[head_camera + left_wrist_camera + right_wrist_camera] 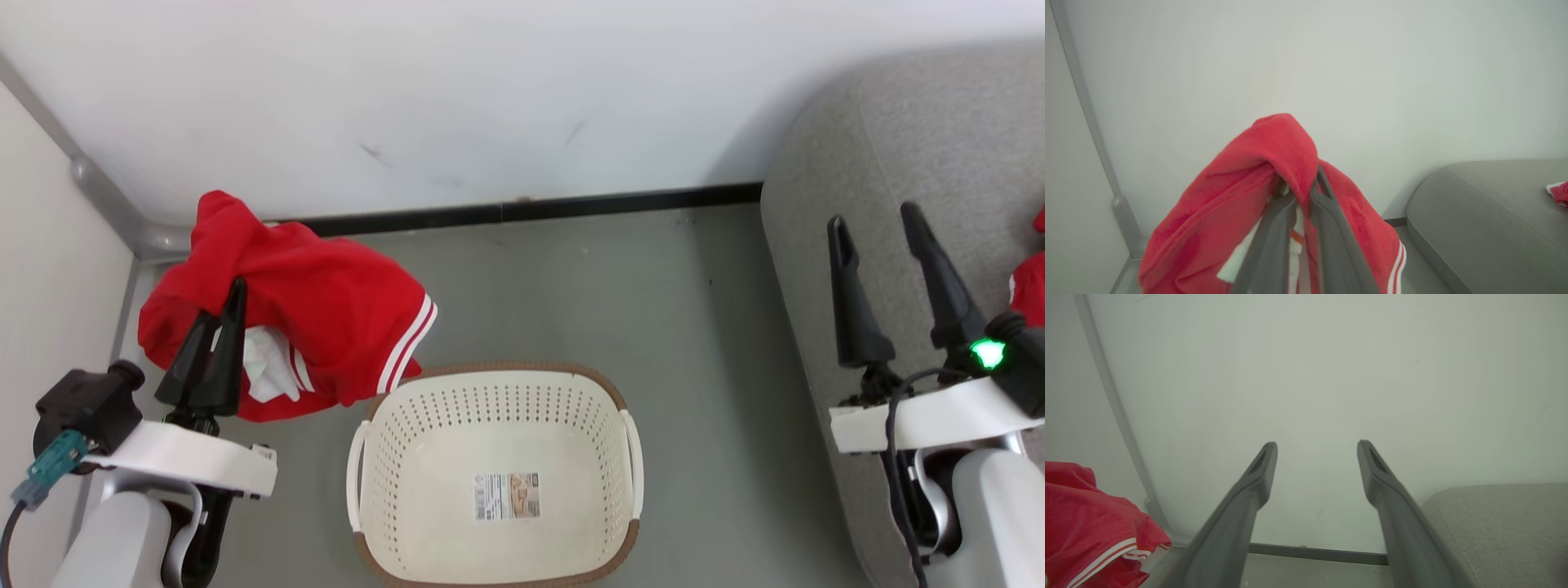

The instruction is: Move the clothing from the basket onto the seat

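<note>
**Q:** Where is the clothing?

**Me:** One red garment [326, 310] hangs from my left hand [235, 286]. It is up off the floor, to the left of the basket [490, 371] and a little beyond its far left corner. In the head view its white-striped hem droops down close to that corner of the brown rim. I cannot tell whether it touches.

**Q:** How is your left hand holding it?

**Me:** It is closed tight, with the two dark fingers pinching a fold of the red cloth. The cloth drapes over and around the fingertips, and a white panel shows beside them.

**Q:** And the other piece?

**Me:** The second red garment [1030, 286] lies on the seat [882, 139], well to the right of the basket. The picture's edge cuts it off.

**Q:** What about your right hand?

**Me:** My right hand [872, 215] stands wide open with nothing between its fingers. It is to the right of the basket, over the side of the seat that faces the basket, and the second garment is just beyond it.

**Q:** And the basket itself?

**Me:** It sits on the grey floor [571, 278] between my two arms, with a white handle on each side. A label sticker [508, 496] shows on its bottom. Behind the basket is a white wall [408, 82] with a dark strip along its foot.
</note>
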Robot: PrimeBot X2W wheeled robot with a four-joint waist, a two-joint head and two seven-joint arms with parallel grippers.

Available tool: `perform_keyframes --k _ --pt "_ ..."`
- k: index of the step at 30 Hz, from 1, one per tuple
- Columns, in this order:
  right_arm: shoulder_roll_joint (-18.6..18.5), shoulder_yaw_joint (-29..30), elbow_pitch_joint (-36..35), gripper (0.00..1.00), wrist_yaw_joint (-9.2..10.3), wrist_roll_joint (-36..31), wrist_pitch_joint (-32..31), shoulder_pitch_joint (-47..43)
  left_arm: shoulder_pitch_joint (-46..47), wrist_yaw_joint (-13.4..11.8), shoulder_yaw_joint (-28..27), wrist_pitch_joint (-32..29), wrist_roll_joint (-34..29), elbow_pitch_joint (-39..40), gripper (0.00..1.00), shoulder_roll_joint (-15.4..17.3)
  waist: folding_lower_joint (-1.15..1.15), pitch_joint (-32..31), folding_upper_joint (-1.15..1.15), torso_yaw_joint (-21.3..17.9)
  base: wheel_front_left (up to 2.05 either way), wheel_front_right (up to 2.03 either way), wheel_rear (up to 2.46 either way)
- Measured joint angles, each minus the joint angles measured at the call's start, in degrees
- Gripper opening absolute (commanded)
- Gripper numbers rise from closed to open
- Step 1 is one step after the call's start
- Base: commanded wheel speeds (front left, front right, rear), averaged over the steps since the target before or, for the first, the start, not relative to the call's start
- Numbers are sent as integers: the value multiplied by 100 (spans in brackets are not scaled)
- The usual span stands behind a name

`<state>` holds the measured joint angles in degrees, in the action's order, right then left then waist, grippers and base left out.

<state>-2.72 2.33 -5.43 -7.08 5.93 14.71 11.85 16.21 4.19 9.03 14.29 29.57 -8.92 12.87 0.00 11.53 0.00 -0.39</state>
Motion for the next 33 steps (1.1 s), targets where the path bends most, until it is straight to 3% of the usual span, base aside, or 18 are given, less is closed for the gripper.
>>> perform_keyframes --k 18,33 --pt "-1 -311 202 100 0 207 0 -794 -906 7 -303 0 -313 326 0 -124 0 -805 0 -76 0 0 0" --pt "-77 -456 194 100 0 328 0 -1074 -1347 27 -353 0 -450 490 0 -197 0 -1108 0 -55 0 0 0"
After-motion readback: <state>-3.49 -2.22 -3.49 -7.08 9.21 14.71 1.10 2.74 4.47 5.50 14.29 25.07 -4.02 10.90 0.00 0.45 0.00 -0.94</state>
